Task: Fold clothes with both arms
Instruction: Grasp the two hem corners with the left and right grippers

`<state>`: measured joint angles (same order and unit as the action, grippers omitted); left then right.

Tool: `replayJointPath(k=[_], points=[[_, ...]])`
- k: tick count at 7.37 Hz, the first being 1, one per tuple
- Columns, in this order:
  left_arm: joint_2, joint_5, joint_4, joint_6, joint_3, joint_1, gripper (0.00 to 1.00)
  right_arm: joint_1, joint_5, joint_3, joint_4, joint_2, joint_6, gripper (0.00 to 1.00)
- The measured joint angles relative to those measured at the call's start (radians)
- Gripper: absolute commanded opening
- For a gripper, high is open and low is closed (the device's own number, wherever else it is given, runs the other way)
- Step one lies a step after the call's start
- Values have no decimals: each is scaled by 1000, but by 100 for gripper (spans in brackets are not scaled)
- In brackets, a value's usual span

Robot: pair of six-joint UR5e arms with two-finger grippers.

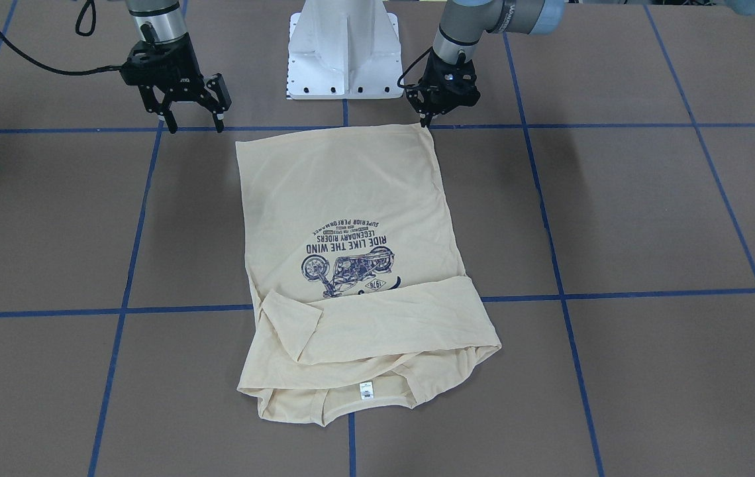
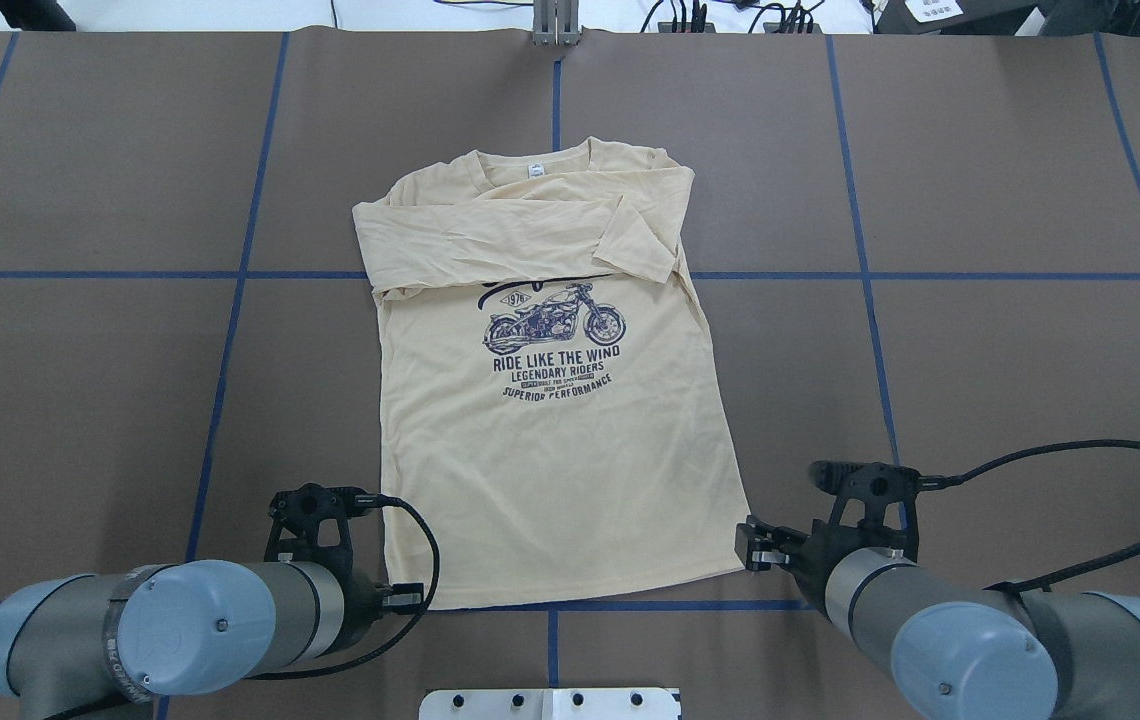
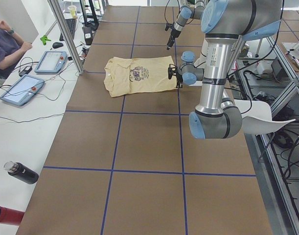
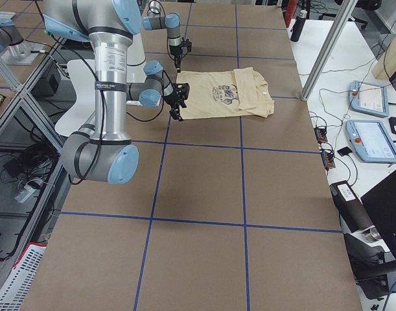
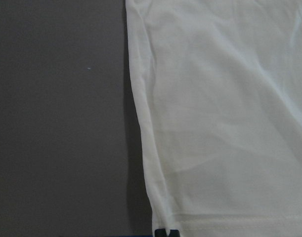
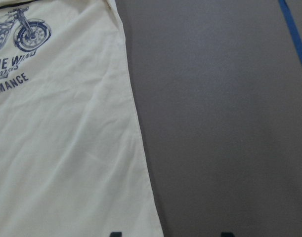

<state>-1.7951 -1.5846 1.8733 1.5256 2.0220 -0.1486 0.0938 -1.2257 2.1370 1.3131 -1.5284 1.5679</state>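
Observation:
The cream-yellow T-shirt (image 1: 351, 199) lies flat and print-up on the brown table, with its sleeves folded across the chest and its collar away from the robot. Its hem faces the robot (image 2: 550, 520). My left gripper (image 1: 426, 121) is down at one hem corner, fingers closed together on the cloth; the left wrist view shows their dark tips (image 5: 163, 233) on that corner. My right gripper (image 1: 193, 122) stands open just off the other hem corner. In the right wrist view its jaws straddle the T-shirt's side edge (image 6: 141, 148).
The white pedestal base (image 1: 344, 53) stands between the arms. Blue tape lines (image 2: 230, 330) grid the table. A side bench holds tablets (image 3: 49, 61) and a dark bottle (image 3: 19, 172). A person (image 3: 5, 46) sits at that bench.

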Motion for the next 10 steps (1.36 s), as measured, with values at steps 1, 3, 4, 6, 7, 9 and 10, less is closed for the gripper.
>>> replayJointPath(k=[1, 3, 4, 6, 7, 9, 10], points=[[2, 0, 0, 1, 6, 0, 0, -15, 15, -23, 0, 20, 7, 50], [8, 0, 0, 2, 11, 0, 0, -42, 41, -47, 0, 33, 10, 47], [9, 0, 0, 1, 11, 0, 0, -51, 49, -54, 0, 36, 10, 47], [9, 0, 0, 1, 12, 0, 0, -57, 59, -71, 0, 36, 11, 47], [10, -1, 0, 1, 12, 0, 0, -58, 67, -78, 0, 36, 11, 47], [10, -1, 0, 1, 12, 0, 0, -61, 73, -91, 2, 40, 11, 36], [8, -1, 0, 1, 12, 0, 0, -61, 74, -94, 5, 46, 11, 24]])
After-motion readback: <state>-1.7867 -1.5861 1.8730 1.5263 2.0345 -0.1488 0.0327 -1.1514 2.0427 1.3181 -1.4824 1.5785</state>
